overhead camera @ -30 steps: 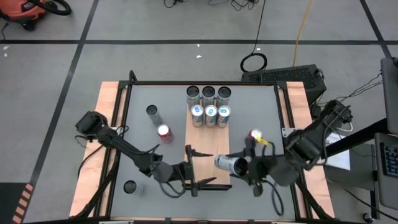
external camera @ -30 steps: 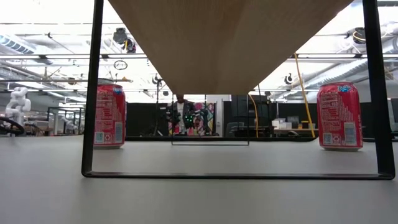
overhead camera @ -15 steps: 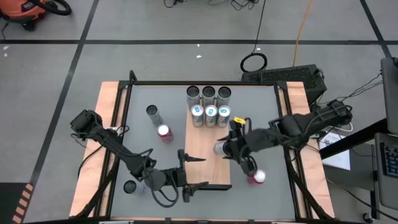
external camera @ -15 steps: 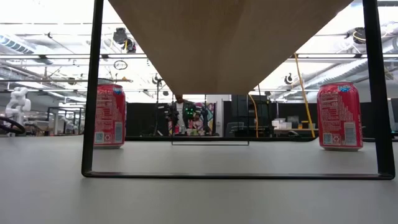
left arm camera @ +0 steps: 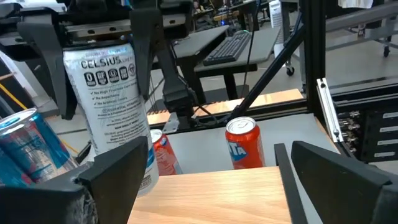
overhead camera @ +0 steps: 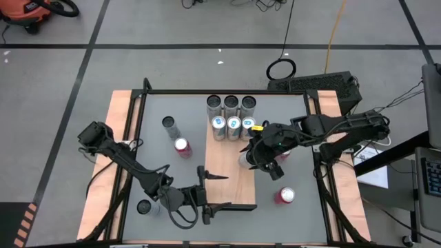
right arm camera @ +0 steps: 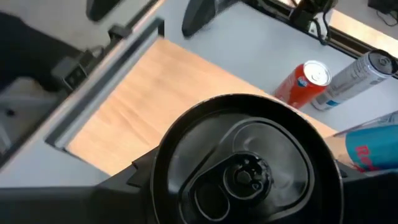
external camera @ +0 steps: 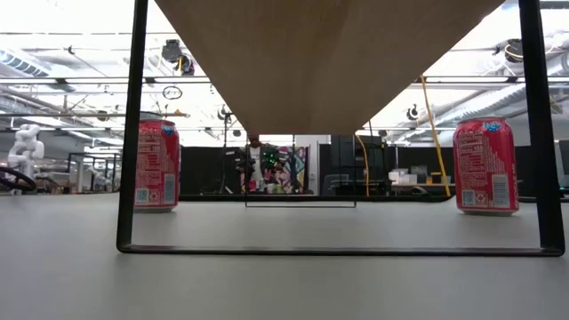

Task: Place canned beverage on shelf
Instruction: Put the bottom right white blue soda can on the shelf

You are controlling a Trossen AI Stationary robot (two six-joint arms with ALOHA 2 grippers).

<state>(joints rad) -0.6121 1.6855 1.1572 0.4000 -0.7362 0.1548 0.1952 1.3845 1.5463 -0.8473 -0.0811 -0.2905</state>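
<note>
The shelf (overhead camera: 231,186) is a light-brown board down the table's middle; the low view shows its underside (external camera: 311,62). Two rows of cans (overhead camera: 233,124) stand at its far end. My right gripper (overhead camera: 251,158) is shut on a white can with a black top (left arm camera: 109,106), over the shelf's right edge just near of those rows. My left gripper (overhead camera: 219,191) is open, level, over the shelf's near end, and touches nothing. Two red cans stand on the table right of the shelf, another (overhead camera: 182,146) left of it. My right gripper pinches the white can's upper side walls (left arm camera: 132,71) between its two fingers (left arm camera: 149,43), one on either side. It comes from the table's right side, slanting down. The can is near upright, top up (right arm camera: 242,168). I cannot tell whether it rests on the shelf.
A slim can (overhead camera: 169,125) stands on the table left of the shelf, another can (overhead camera: 143,206) at the near left. Black frame legs (external camera: 133,124) carry the shelf. Bare board (right arm camera: 168,106) lies between the held can and my left gripper.
My right gripper has swung with the white can from the near right toward the far edge and the rows of cans, and the can has turned from lying to near upright. My left gripper has drawn slightly toward the near left, still open.
</note>
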